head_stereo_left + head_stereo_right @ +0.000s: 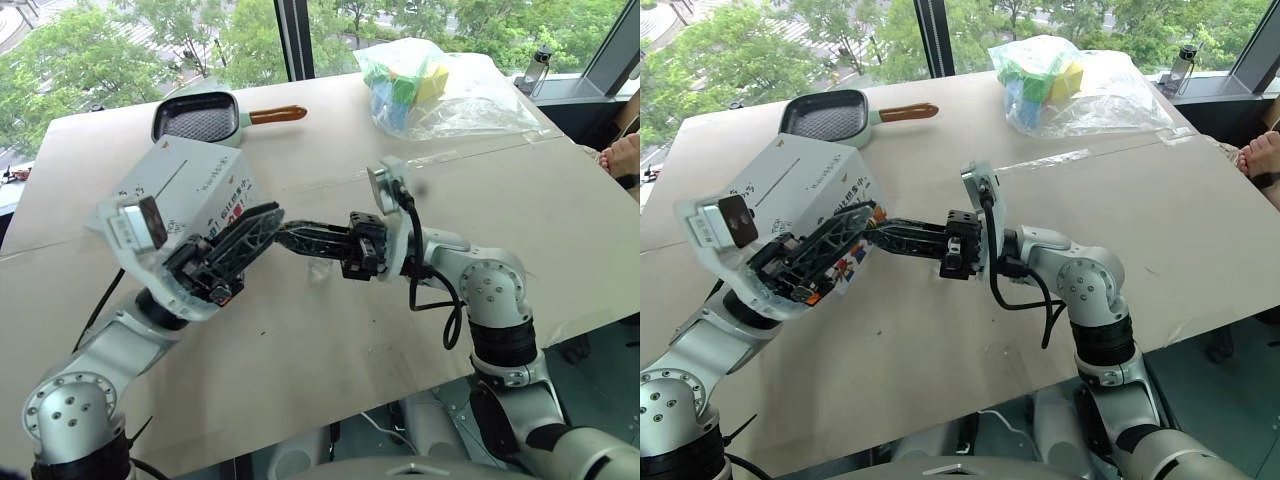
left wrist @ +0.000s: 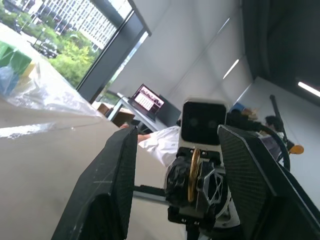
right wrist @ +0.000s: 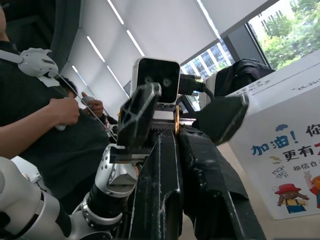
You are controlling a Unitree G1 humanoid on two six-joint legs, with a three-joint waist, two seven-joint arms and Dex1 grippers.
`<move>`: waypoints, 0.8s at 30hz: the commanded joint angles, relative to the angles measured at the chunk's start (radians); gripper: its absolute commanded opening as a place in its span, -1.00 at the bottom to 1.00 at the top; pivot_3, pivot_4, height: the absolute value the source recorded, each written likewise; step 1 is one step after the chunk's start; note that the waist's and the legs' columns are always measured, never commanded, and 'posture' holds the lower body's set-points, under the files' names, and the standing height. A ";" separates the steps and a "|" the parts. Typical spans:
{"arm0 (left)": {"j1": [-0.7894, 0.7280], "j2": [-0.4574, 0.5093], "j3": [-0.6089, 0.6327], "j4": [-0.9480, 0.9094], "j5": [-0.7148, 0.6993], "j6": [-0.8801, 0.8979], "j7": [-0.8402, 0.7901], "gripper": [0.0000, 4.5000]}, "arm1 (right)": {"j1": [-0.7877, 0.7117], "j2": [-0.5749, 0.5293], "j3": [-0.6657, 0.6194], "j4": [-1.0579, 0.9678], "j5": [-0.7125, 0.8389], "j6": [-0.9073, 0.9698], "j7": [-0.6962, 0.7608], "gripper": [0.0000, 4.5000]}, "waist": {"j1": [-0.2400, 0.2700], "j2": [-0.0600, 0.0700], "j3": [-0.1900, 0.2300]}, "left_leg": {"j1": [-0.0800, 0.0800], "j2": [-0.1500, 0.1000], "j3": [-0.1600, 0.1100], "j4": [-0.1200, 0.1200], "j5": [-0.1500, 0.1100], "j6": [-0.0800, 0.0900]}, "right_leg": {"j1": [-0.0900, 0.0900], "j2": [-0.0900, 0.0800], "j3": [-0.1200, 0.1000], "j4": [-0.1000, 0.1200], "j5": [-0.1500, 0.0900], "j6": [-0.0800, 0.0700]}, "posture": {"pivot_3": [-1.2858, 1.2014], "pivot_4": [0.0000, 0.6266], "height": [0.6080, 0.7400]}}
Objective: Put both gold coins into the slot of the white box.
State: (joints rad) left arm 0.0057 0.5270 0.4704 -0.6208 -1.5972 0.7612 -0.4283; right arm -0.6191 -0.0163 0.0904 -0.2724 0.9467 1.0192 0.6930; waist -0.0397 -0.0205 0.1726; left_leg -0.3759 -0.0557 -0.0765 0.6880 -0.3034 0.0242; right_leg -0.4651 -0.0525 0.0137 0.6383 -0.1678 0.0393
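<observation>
The white box point(image 1: 185, 190) stands on the bench point(image 1: 330, 340), the left pincer in front of the cartoon face, empty, with its jaws well apart. The box rests flat, handwritten face up and away, and the slot point(image 1: 172, 177) runs as a thin dark line across that face.

The right pincer point(image 1: 300, 238) reaches across from the right, clenched tight, tips just beside the left one's finger. Look between those tips in the right wrist view: a thin gold edge, a coin point(image 3: 176, 119) pinched there. The left wrist view catches the same coin point(image 2: 192, 172) edge-on, a bright gold disc in the right pincer's grip.

So this reads as the handover step, right pincer to left: one coin in hand, box standing ready, nothing posted yet. I cannot make out the other coin.

Next, the left pincer probably needs to close on the coin, and the right one to release only once it is held.
</observation>
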 commanded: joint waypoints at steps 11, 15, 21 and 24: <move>0.063 0.057 -0.064 -0.039 -0.002 -0.046 -0.066 -0.98 | -0.031 -0.009 -0.002 -0.031 0.060 -0.011 -0.031 -1.00 | 0.001 0.000 0.000 | 0.000 0.000 0.000 0.000 0.000 0.000 | 0.000 0.000 0.000 0.000 0.000 0.000 | 0.03 -0.52 0.71; 0.059 0.063 -0.059 -0.027 -0.007 -0.068 -0.072 -0.98 | -0.032 -0.011 -0.001 -0.026 0.063 -0.011 -0.034 -1.00 | 0.001 0.000 0.000 | 0.000 0.000 0.000 0.000 0.000 0.000 | 0.000 0.000 0.000 0.000 0.000 0.000 | 0.03 -0.52 0.71; 0.044 0.055 -0.040 -0.023 -0.038 -0.103 -0.093 -0.98 | -0.037 0.007 -0.023 -0.005 0.098 -0.001 -0.061 -1.00 | 0.000 0.000 0.000 | 0.000 0.000 0.000 0.000 0.000 0.000 | 0.000 0.000 0.000 0.000 0.000 0.000 | 0.03 -0.52 0.71; 0.045 0.057 -0.036 -0.027 -0.058 -0.115 -0.096 -1.00 | -0.036 0.010 -0.028 0.002 0.121 0.003 -0.075 -1.00 | 0.001 0.000 0.000 | 0.000 0.000 0.000 0.000 0.000 0.000 | 0.000 0.000 0.000 0.000 0.000 0.000 | 0.03 -0.52 0.71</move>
State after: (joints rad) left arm 0.0533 0.5802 0.4276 -0.6181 -1.6193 0.6511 -0.4993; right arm -0.6320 -0.0183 0.0776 -0.2604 1.0392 1.0230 0.6323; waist -0.0389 -0.0204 0.1727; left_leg -0.3757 -0.0557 -0.0761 0.6879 -0.3033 0.0243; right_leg -0.4651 -0.0522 0.0139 0.6383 -0.1679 0.0392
